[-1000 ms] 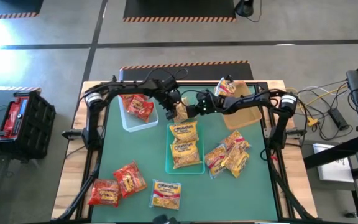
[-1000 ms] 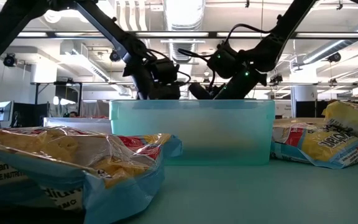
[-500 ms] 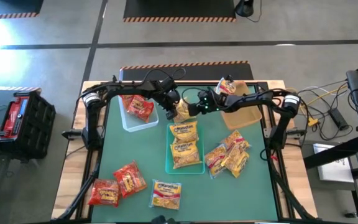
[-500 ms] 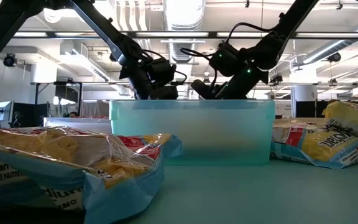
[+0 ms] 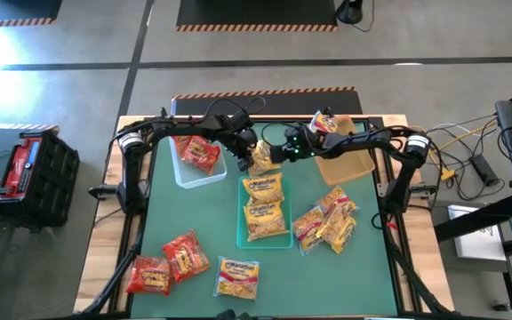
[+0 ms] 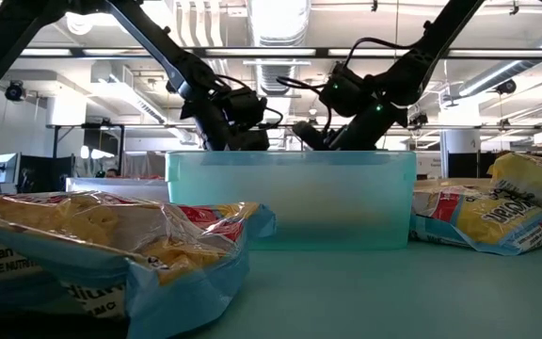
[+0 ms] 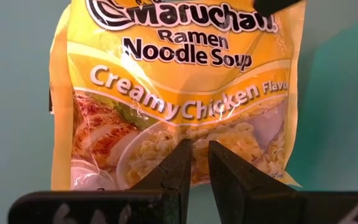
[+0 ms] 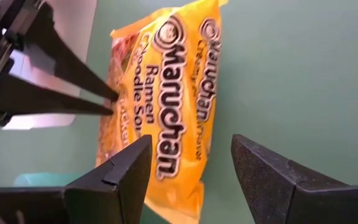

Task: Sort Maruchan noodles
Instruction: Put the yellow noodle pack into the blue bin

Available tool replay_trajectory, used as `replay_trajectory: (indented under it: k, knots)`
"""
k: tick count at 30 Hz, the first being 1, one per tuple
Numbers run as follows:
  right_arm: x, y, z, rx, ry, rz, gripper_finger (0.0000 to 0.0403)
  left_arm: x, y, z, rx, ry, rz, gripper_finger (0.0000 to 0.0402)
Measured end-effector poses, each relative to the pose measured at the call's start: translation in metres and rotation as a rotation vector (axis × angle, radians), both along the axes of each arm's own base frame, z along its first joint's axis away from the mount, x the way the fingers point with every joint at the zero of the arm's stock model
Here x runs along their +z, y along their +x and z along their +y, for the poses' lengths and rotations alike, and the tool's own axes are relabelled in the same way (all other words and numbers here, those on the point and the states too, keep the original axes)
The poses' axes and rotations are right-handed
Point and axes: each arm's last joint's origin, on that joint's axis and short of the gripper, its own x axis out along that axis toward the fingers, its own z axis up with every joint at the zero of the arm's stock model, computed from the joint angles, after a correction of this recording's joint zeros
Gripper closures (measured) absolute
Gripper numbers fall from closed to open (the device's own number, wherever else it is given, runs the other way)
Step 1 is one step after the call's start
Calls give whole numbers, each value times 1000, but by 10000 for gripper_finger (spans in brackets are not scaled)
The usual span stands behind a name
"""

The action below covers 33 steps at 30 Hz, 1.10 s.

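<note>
My left gripper [image 5: 255, 153] is shut on a yellow Creamy Chicken packet [image 5: 261, 160], just past the far end of the teal bin [image 5: 241, 222]. My right gripper [image 5: 289, 150] is half open to the packet's right. In the right wrist view its fingers [image 8: 191, 168] stand on either side of the packet's end [image 8: 179, 124] without touching it. The teal bin holds two yellow packets [image 5: 263, 206]. Red packets [image 5: 197, 152] lie in the clear bin. A yellow-pink packet [image 5: 324, 123] leans on the tan bin's [image 5: 349, 164] far rim. My left gripper pinches the yellow packet between its two fingers at the middle of one long side. In the right wrist view its fingertips [image 8: 107, 102] come at that edge from the table's left. The low view's teal bin hides whether the packet is clear of the mat.
Loose packets lie on the green mat: two red ones [image 5: 165, 265] near left, a yellow one [image 5: 238, 277] at the near edge, a yellow-pink heap [image 5: 327, 222] to the right. The three bins stand across the middle and far part.
My right gripper has drawn back from the yellow packet toward the table's right edge. My left gripper has kept its hold on the packet, which has stayed at the same place.
</note>
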Motion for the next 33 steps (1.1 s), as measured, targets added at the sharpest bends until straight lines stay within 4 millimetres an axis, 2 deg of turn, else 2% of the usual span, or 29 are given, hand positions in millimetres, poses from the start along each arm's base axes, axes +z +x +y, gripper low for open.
replay_trajectory:
  k: [18,33]
  knots:
    - [0,1,3,7,5,-1,193,2,3,-6,-13,15,2,361]
    - [-1,5,10,-72,5,9,193,3,5,-9,-11,36,13,361]
